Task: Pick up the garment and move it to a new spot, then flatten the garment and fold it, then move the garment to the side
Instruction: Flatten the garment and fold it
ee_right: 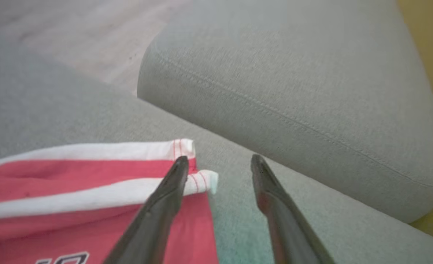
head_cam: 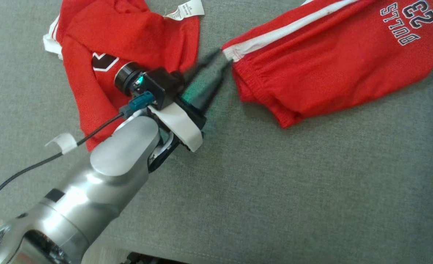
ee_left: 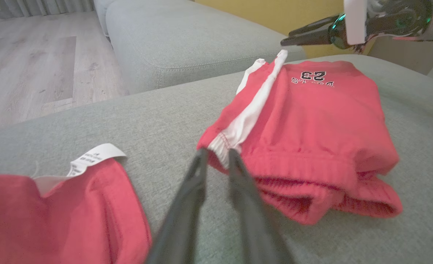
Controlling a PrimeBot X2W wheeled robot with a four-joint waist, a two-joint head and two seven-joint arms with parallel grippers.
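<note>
Shorts [head_cam: 333, 69], red, white-striped: toward far right of sofa cushion [head_cam: 275, 183]. Left gripper [head_cam: 224, 57] narrowly parted, empty, tips at waistband corner. Right gripper [ee_right: 219, 158] wide apart, empty, at hem corner. Risk: pinching only one layer, so the fabric bunches on lifting.

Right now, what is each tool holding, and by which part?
Right tool open, holding nothing. Left tool straddles the red shorts at waistband corner; holding nothing.

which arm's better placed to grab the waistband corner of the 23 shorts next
Left. The left end effector has its tips right at the waistband corner of the shorts; the right end effector hangs open at the far hem end.
</note>
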